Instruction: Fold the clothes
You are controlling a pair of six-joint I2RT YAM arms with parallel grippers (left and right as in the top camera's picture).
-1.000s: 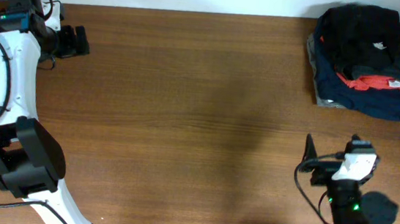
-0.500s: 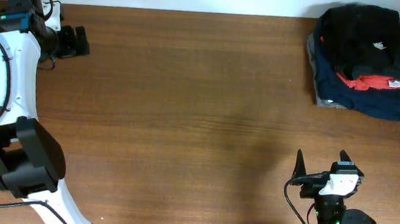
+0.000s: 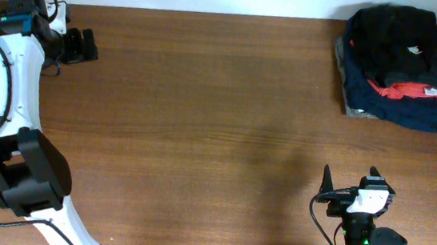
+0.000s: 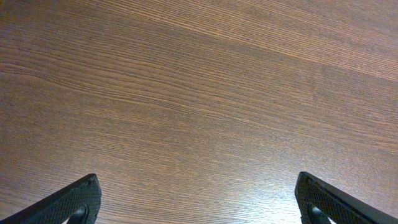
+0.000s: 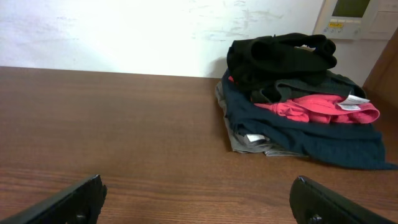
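**A:** What's over on the left?

**B:** The left gripper (image 3: 77, 45), near the far left corner of the table (image 3: 202, 121). Its jaws are spread wide with nothing between them, and its wrist camera sees only bare wood.

**A:** And moving right?

**B:** The right gripper (image 3: 349, 182) is at the near edge, right of centre. It is just as wide apart and empty, and it faces the wall (image 5: 124, 31).

**A:** Where's the clothing?

**B:** The black shirt (image 3: 394, 31) lies bunched on top of a pile in the far right corner. Under it are a red garment (image 3: 406, 90) and a navy garment (image 3: 397, 109), and the pile is well apart from both grippers
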